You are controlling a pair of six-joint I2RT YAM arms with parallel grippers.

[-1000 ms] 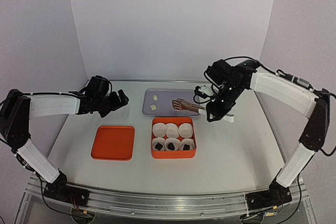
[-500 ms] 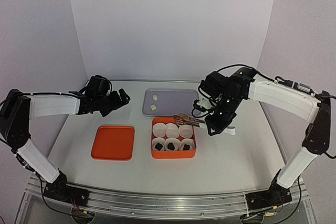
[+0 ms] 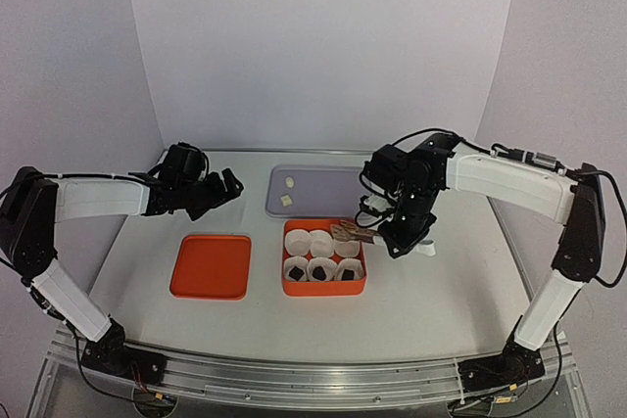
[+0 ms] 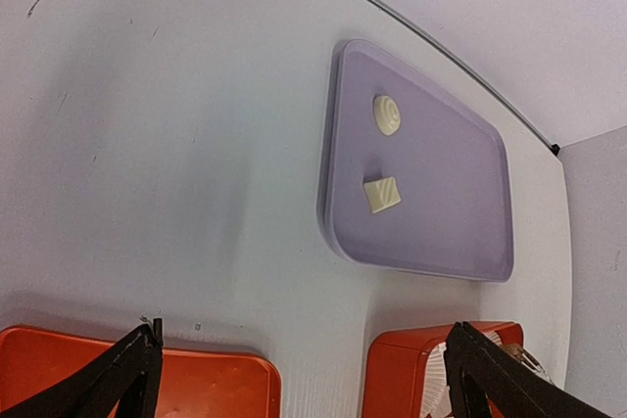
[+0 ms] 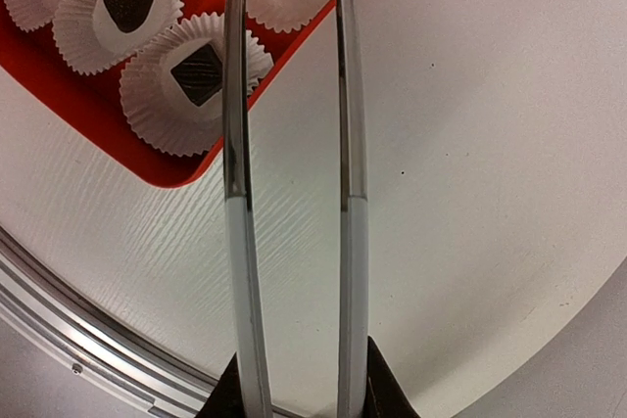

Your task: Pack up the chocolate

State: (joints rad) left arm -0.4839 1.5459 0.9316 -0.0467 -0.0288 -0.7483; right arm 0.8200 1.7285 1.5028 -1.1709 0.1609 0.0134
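Observation:
Two cream-white chocolates (image 3: 291,181) (image 3: 285,200) lie on the purple tray (image 3: 333,183); the left wrist view shows one round (image 4: 387,114) and one square (image 4: 382,194). Three dark chocolates (image 3: 320,269) sit in paper cups in the front row of the orange box (image 3: 324,288); they also show in the right wrist view (image 5: 199,73). My right gripper (image 3: 394,240) (image 5: 299,384) is shut on metal tongs (image 5: 235,144), whose tips reach over the box's back right cup (image 3: 345,242). I cannot tell if the tongs hold anything. My left gripper (image 3: 220,186) (image 4: 304,379) is open and empty.
An orange lid (image 3: 211,266) lies flat left of the box and shows in the left wrist view (image 4: 196,389). The back row cups (image 3: 320,241) look white inside. White walls close the table at the back and both sides.
My right arm has carried the tongs from over the purple tray forward to the box's back right corner. The left arm has not moved.

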